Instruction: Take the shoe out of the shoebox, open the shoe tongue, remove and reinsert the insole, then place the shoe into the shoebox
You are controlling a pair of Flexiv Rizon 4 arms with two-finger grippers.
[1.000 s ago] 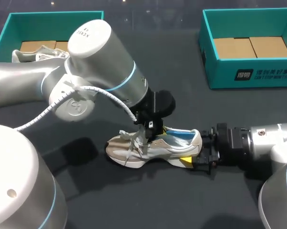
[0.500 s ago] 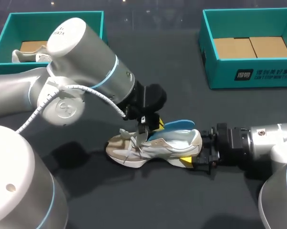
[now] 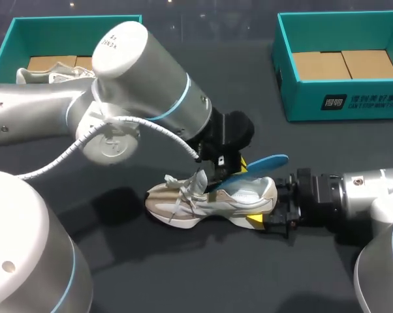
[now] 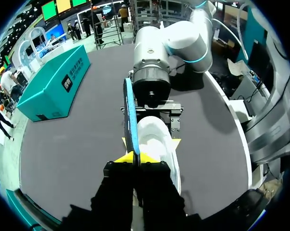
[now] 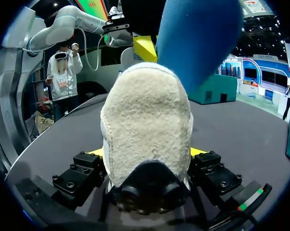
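The beige sneaker (image 3: 183, 205) stands on the dark surface (image 3: 118, 261), well clear of both teal shoeboxes. The right gripper (image 3: 269, 218) is clamped on its heel from both sides. The left gripper (image 4: 135, 157) is closed on the blue insole (image 3: 268, 162), held tilted above the sneaker's opening.

Dark grey table (image 3: 203, 274), matte top, evenly lit from above, soft shadow pooled near its middle
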